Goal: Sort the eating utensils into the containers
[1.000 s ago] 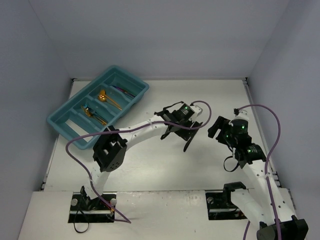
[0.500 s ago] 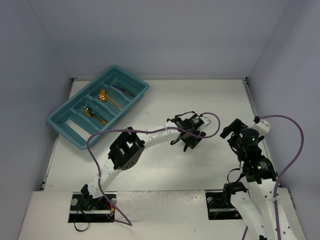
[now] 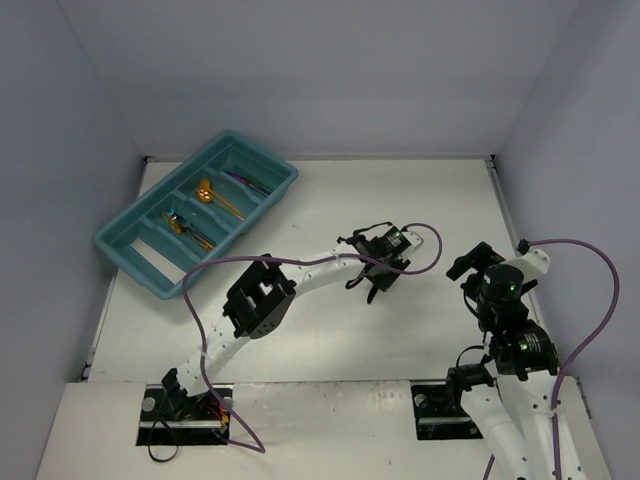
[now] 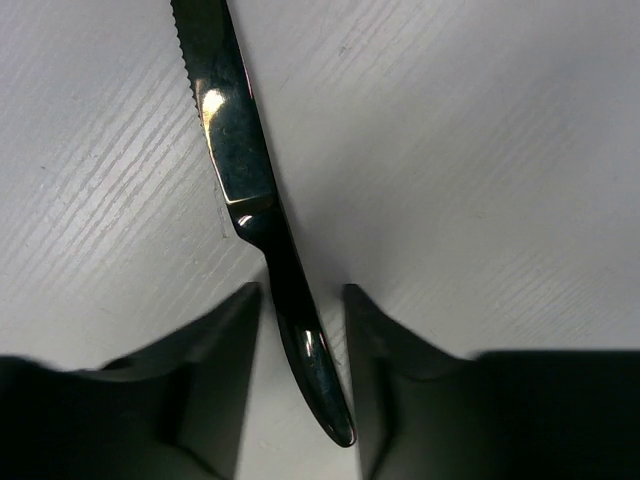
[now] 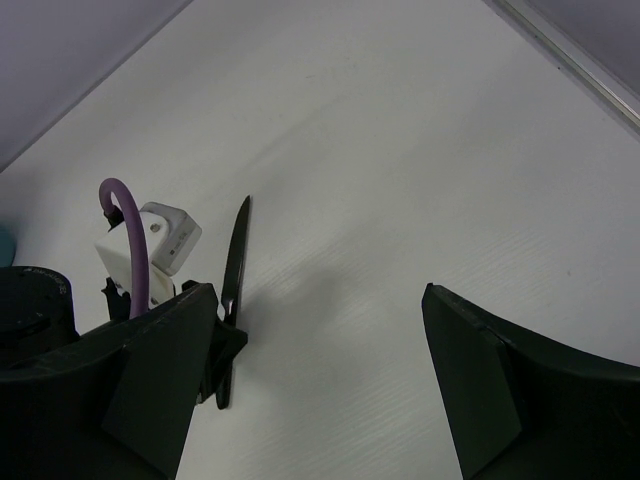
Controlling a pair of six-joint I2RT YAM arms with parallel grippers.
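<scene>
Since the left gripper (image 4: pixel 300 295) sits low over the white table (image 4: pixel 480 150) with its jaws narrow and straddling the handle of the slim glossy black metal knife (image 4: pixel 245 170), the pick looks set up but not clamped. The handle runs between the fingers (image 4: pixel 215 370): tail end touching or just beside the one on the right of the wrist view, a sliver of table showing next to the other. Knife lies flat, serrated blade running out ahead of the fingertips, angled slightly left. Handling guess: light, rigid, polished so slippery, and thin enough to pivot or skate if pinched off-centre. I'd take it on the handle a bit nearer the blade, closer to balance, and squeeze square. Further out, the right gripper (image 5: pixel 320 390) is spread wide and empty, held above the table with the same knife ahead and to its left. Farthest from the left tool, well apart on its left side, is the teal-blue rectangular plastic cutlery tray (image 3: pixel 285 178), a copper-gold spoon (image 3: pixel 205 190) among the pieces in its compartments.
</scene>
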